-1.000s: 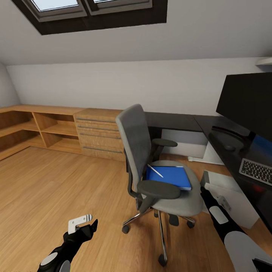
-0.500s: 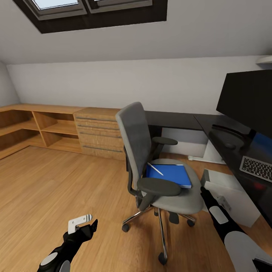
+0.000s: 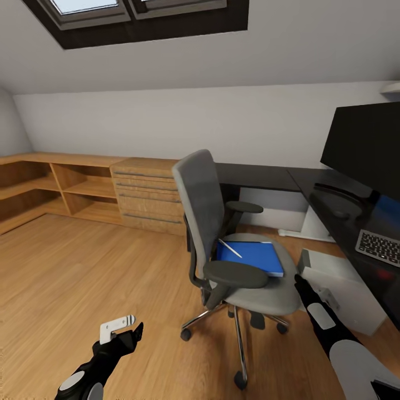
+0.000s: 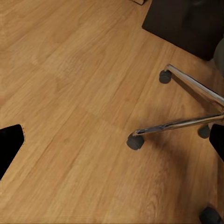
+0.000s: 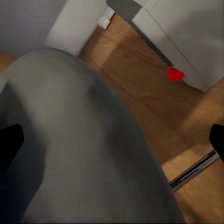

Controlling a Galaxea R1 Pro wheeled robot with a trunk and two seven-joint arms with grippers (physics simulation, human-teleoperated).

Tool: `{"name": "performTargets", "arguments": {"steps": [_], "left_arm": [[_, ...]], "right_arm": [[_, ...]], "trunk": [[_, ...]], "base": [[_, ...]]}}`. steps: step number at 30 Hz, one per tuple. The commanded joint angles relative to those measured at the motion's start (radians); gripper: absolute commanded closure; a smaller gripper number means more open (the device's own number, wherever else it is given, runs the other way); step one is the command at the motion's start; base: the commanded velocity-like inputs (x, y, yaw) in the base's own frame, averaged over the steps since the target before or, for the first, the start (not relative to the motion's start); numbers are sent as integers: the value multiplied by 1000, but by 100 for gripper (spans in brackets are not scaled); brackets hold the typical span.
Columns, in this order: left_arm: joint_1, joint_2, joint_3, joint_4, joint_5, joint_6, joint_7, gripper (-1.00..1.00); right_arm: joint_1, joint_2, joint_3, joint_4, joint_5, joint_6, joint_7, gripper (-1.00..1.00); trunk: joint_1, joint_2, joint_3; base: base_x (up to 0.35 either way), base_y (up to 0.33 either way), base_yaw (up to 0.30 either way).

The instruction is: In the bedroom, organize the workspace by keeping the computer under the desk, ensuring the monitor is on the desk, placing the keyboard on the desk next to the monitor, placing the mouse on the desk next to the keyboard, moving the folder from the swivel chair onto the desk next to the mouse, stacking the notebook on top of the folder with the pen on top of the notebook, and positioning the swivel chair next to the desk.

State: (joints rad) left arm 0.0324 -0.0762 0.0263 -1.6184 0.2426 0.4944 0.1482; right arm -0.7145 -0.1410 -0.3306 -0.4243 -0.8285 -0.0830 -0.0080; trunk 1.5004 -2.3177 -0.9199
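Approaching the swivel chair [image 3: 233, 244], I judge the step in hand to be fetching the folder [image 3: 251, 257] from its seat for transfer to the surface [image 3: 333, 205]. The folder lies flat on the seat with the pen [image 3: 229, 248] resting across its far-left corner; I cannot make out the notebook. My right jaws [image 3: 300, 282] hang just beside the seat's edge, with the folder at about 10 o'clock from them and near; the right wrist view looks down on the grey seat cushion [image 5: 79, 140], and the two dark fingertips [image 5: 9, 140] at opposite margins show these jaws spread and holding nothing. My left jaws [image 3: 123, 328] hover low over the wooden floor [image 3: 66, 266], with the chair's chrome base [image 4: 182, 123] at about 2 o'clock from them and the folder well apart; they too are spread and empty. On the surface, at 3 o'clock from the chair, stand the monitor [image 3: 369, 150] and, nearer me, the keyboard [image 3: 380, 247], with a small dark lump, probably the mouse [image 3: 340, 215], between them. The next move, in my judgement, calls for lifting the right jaws above the seat and reaching over to the folder's near edge without knocking the pen off.
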Motion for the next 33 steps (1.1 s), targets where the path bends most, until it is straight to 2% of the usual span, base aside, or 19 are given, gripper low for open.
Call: {"name": "performTargets", "arguments": {"steps": [1,18,33], "left_arm": [[0,-1,0,-2,11,5,6,-100],[0,-2,0,-2,9,6,5,-100],[0,-2,-1,-2,7,7,5,-100]], "right_arm": [[0,0,2,0,-11,-3,-1,-100],[0,0,2,-1,-11,-3,0,-100],[0,-2,1,-7,-8,-3,-1,-100]], "trunk": [[0,0,-1],[0,0,-1],[0,0,-1]], "base": [[0,0,180],[20,0,264],[28,0,24]]}}
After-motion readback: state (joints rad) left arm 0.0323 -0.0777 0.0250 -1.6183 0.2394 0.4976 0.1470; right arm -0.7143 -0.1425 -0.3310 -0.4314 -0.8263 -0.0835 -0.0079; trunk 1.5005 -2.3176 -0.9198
